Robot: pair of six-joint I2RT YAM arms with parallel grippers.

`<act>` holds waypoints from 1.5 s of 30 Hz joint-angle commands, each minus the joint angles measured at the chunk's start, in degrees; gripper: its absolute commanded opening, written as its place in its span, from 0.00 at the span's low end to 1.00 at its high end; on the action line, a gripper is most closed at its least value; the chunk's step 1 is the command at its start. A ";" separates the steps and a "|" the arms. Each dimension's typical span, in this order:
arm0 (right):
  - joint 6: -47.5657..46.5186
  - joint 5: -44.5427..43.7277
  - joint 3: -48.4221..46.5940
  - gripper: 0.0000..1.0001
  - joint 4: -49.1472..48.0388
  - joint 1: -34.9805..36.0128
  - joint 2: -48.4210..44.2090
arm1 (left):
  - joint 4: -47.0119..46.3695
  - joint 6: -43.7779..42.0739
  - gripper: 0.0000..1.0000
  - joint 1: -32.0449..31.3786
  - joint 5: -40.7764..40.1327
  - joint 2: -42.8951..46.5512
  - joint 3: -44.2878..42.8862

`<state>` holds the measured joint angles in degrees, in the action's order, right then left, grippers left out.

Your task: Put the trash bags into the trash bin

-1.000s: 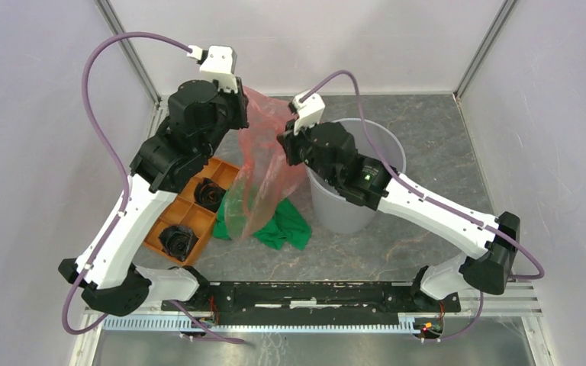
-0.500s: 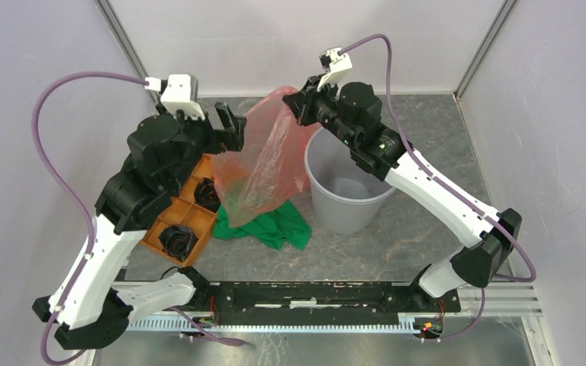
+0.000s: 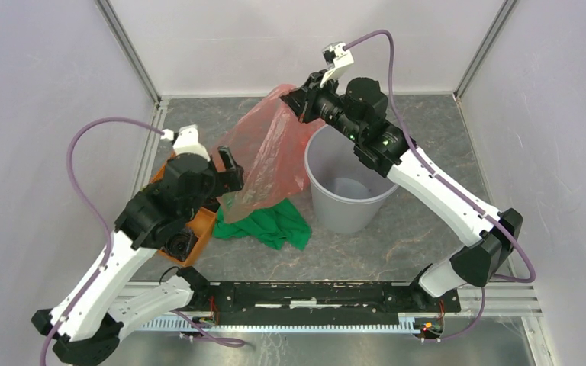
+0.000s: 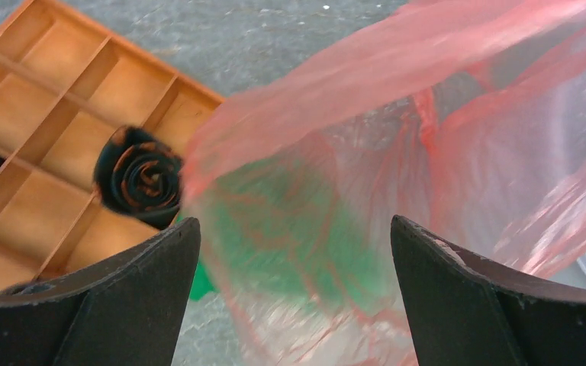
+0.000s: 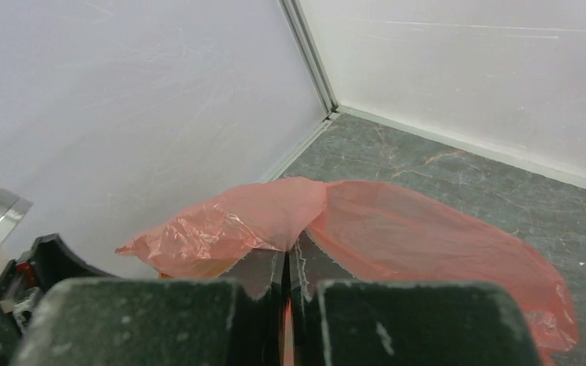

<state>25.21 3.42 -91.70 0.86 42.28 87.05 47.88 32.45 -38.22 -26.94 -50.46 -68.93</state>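
Bag (image 3: 267, 156): hung in the air from its top fold near the middle of the counter's far edge, just left of the bin (image 3: 343, 210); not yet inside. Lower end is draped over the cloth (image 3: 278, 227); contact with the bin rim cannot be confirmed. Right claw (image 5: 286, 267): clamped on a pinch of film at the bag's top. Left claw (image 4: 294, 229): jaws wide apart, nothing held; film is seen in the gap, whether between or beyond the jaws cannot be told. Tray (image 4: 61, 99) with a roll (image 4: 139, 177) lies below it, toward the left edge. Handling, as judged: film very light, limp, glossy, probably slippery; tearing is possible under a hard pull. Bag is larger than the bin, so bunching is expected to be needed. A second hold is best taken on a gathered fold low on the bag, not on one flat layer.
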 commanded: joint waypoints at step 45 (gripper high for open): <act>-23.40 -13.48 -11.06 0.01 16.59 -1.44 -29.88 | -46.25 16.81 0.02 2.23 51.36 -25.46 -47.22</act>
<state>4.27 1.93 -107.26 16.97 40.86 58.74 9.72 40.12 -36.07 15.62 -68.95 -116.46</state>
